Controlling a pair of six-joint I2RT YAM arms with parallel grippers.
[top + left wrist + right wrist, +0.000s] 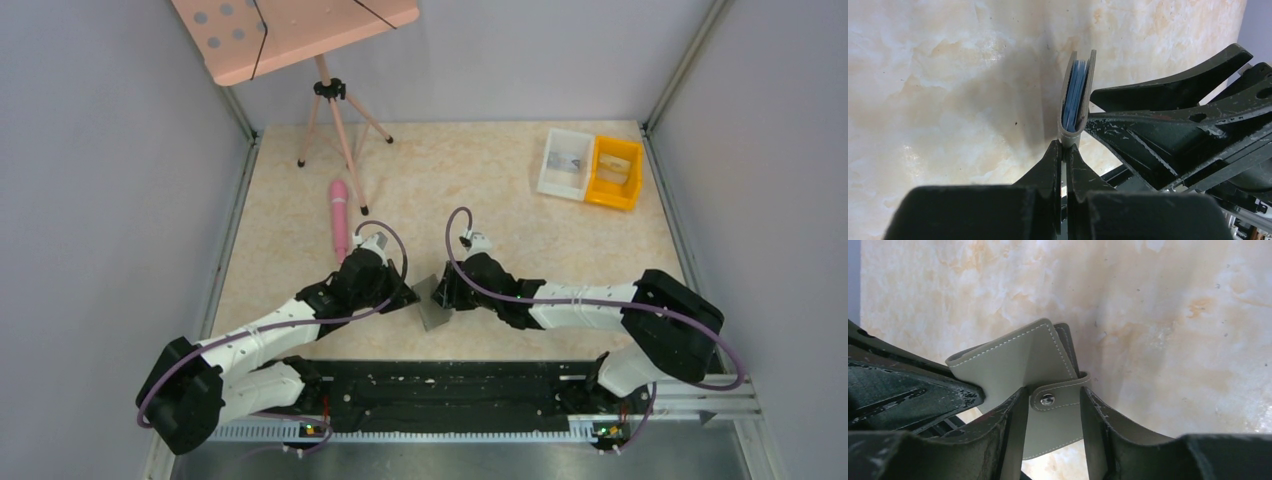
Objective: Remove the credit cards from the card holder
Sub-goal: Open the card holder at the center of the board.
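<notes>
Pinching the card holder (pixel 1013 360) by its folded edge with my left end effector (pixel 1064 150), clamped tight on it, near the front middle of the bench (pixel 450 170). Blue cards (pixel 1074 95) peek out between the covers. My right end effector (pixel 1052 392) is half-spread, fingers either side of the snap strap (pixel 1063 399), which looks fastened. So I reckon I'm on the opening step. Next move needs that snap popped without yanking the holder out of my left grip. Pink stick (pixel 340 218), tripod (pixel 335 120), white bin (pixel 563 165) and yellow bin (pixel 615 172) sit well apart, nothing blocking.
</notes>
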